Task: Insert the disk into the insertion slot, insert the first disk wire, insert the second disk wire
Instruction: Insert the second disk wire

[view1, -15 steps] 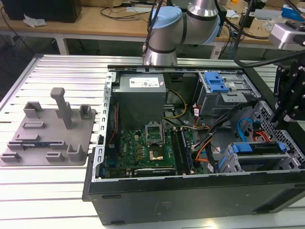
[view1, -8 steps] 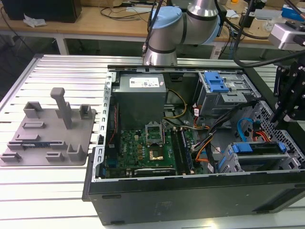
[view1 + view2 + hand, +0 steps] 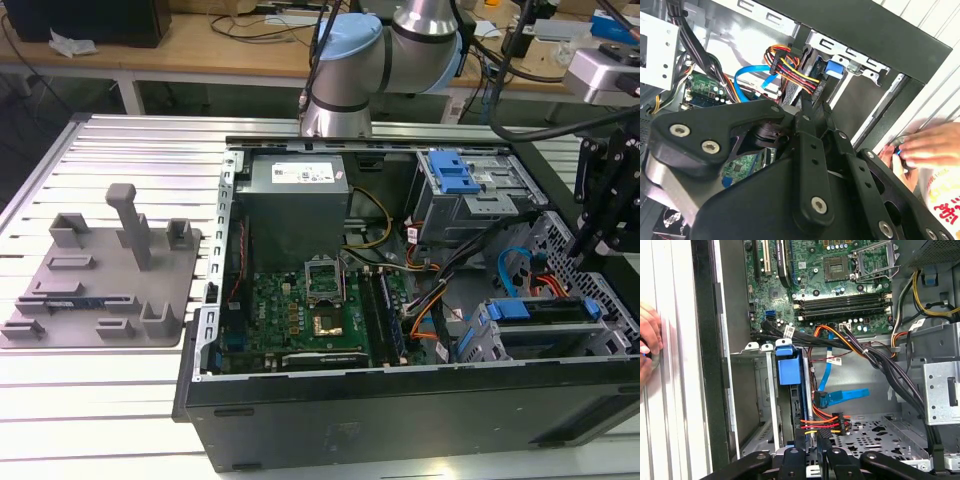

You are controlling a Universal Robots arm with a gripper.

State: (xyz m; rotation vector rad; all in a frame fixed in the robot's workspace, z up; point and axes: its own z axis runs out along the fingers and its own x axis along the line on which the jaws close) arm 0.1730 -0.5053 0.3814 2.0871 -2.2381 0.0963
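Note:
The disk (image 3: 545,312) lies in its blue carrier (image 3: 789,367) inside the insertion slot (image 3: 520,347), the grey cage (image 3: 757,390) at the case's corner on the exterior view's right. A red, yellow and black disk wire (image 3: 822,426) ends at the disk's rear. My gripper (image 3: 811,437) hangs right over that end, fingers part open above the wire's connector (image 3: 811,86). A flat blue disk wire (image 3: 845,396) lies loose beside it, plug free. In the exterior view my gripper (image 3: 578,250) hangs just above the cage.
A person's hand (image 3: 647,345) rests on the slatted table just outside the case wall. A larger grey bay with a blue latch (image 3: 458,180), the motherboard (image 3: 320,310) and black cable bundles (image 3: 875,360) crowd the case. A grey fixture plate (image 3: 100,280) sits on the exterior view's left.

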